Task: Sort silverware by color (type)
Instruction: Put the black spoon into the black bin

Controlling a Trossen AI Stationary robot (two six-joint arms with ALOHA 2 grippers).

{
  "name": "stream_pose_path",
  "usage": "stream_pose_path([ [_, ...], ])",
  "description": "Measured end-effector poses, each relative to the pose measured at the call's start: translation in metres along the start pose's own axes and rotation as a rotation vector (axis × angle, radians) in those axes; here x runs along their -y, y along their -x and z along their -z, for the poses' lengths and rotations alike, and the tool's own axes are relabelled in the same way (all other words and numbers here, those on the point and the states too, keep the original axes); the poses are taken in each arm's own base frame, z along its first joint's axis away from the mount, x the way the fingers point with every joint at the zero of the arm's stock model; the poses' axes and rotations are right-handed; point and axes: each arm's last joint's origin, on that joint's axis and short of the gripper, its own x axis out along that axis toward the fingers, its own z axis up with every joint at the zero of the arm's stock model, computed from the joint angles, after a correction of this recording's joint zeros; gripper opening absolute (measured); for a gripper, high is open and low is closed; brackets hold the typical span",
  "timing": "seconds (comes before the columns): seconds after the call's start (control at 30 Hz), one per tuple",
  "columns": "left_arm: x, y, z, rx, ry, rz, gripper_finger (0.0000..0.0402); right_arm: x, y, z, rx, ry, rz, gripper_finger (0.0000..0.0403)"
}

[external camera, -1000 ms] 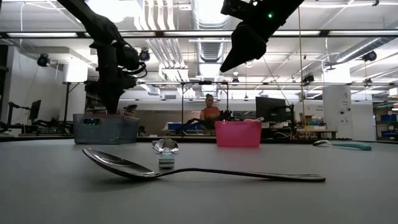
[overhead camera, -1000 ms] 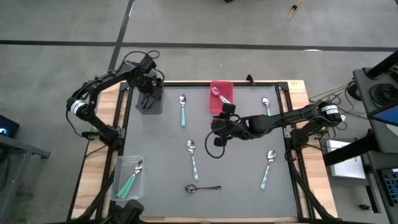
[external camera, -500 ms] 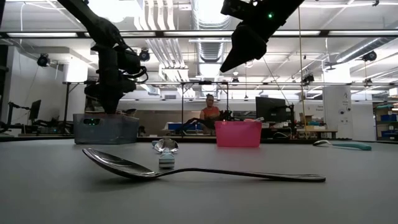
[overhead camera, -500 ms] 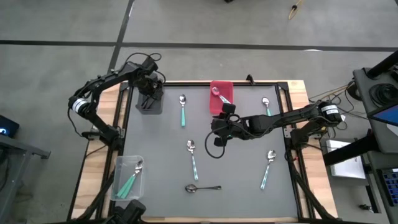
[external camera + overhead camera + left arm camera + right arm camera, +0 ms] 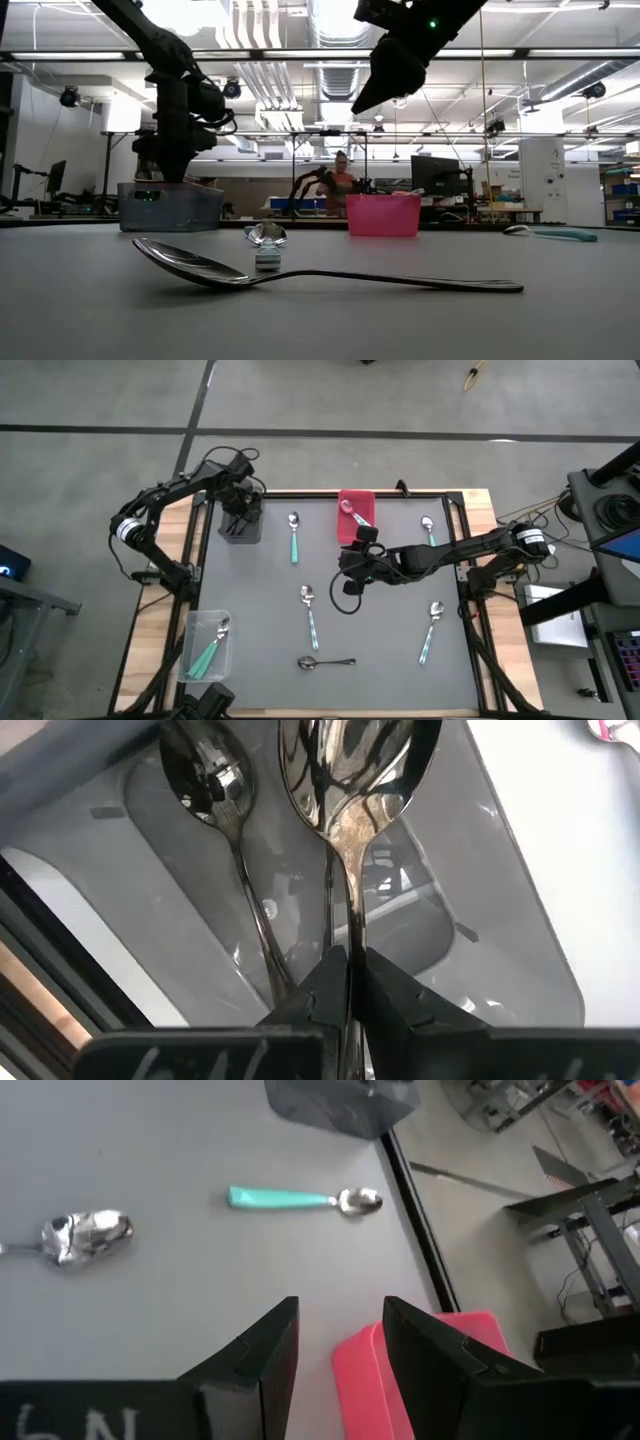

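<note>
My left gripper hangs over the grey bin at the far left of the table, shut on a dark metal spoon. A second dark spoon lies on the bin's floor. My right gripper hovers open above the table's middle, near the red bin, touching nothing. Teal-handled spoons lie flat on the mat. An all-metal spoon lies near the near edge. The clear bin holds teal spoons. My left gripper pinches the dark spoon's handle between its two fingers, coming from above and pointing down, with the handle running across the fingers. The spoon sticks out sideways from them, its bowl about level with them or higher, over the grey bin.
The red bin holds one spoon. In the low view the all-metal spoon lies across the foreground. The mat's raised frame bounds the work area, and a cable loop hangs under my right arm. A person shows far behind the table.
</note>
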Motion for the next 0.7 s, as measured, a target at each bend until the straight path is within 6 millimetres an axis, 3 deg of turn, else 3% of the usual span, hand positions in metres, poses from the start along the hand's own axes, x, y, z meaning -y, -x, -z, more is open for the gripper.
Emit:
stream_pose_path([
  [0.4, -0.003, -0.001, 0.000, 0.004, 0.084, -0.043, 0.0003, 0.000, 0.000, 0.002, -0.015, -0.001, -0.001, 0.0139],
  [0.7, -0.003, -0.015, 0.000, -0.044, 0.119, -0.049, 0.0003, 0.000, 0.000, 0.002, -0.016, -0.007, -0.001, 0.0139],
])
